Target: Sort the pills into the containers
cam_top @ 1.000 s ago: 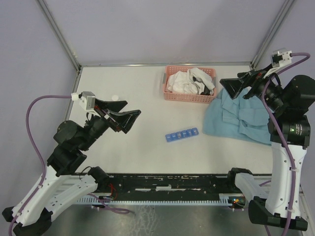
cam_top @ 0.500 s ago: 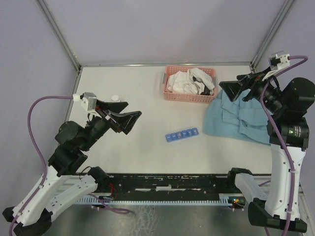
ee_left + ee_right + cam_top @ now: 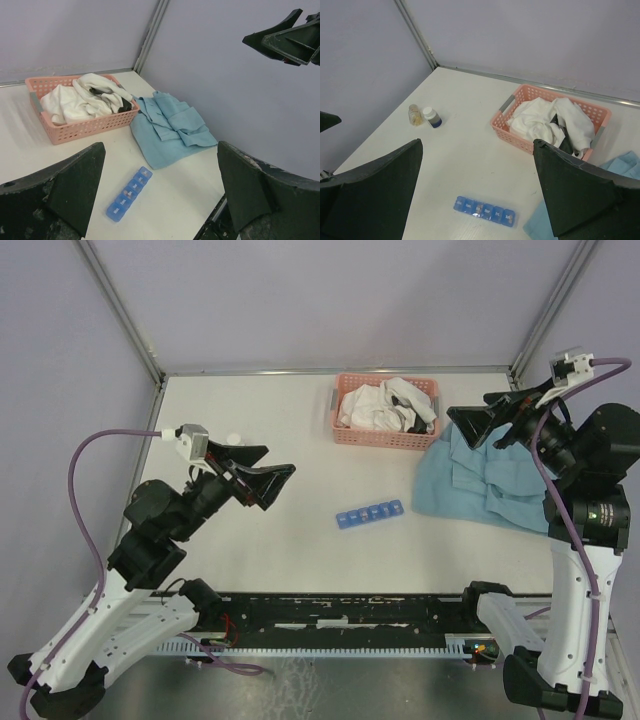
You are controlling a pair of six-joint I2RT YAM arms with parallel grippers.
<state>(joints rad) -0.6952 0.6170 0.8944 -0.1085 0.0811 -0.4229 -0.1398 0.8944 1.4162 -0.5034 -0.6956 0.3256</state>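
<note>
The containers are a blue translucent pill-organiser strip (image 3: 368,513) lying flat mid-table, its lids down and marked with day names (image 3: 484,211). Tan specks of pills show through two of its compartments (image 3: 129,193). My left gripper (image 3: 276,464) hangs open in the air well left of the strip, aimed toward it. My right gripper (image 3: 472,412) is open too, held high over the blue cloth at the right. Both wrist views look down between wide jaws, left gripper (image 3: 160,200) and right gripper (image 3: 477,195), with nothing between them.
A pink slotted basket (image 3: 344,432) of white cloth stands at the back. A folded blue cloth (image 3: 478,485) lies right of the strip. At the far left stand a small clear bottle (image 3: 414,114) with tan contents and a white-capped bottle (image 3: 432,117).
My left arm has swung a little right and forward, toward the table's middle. The right arm has barely shifted. Both grippers stay open.
</note>
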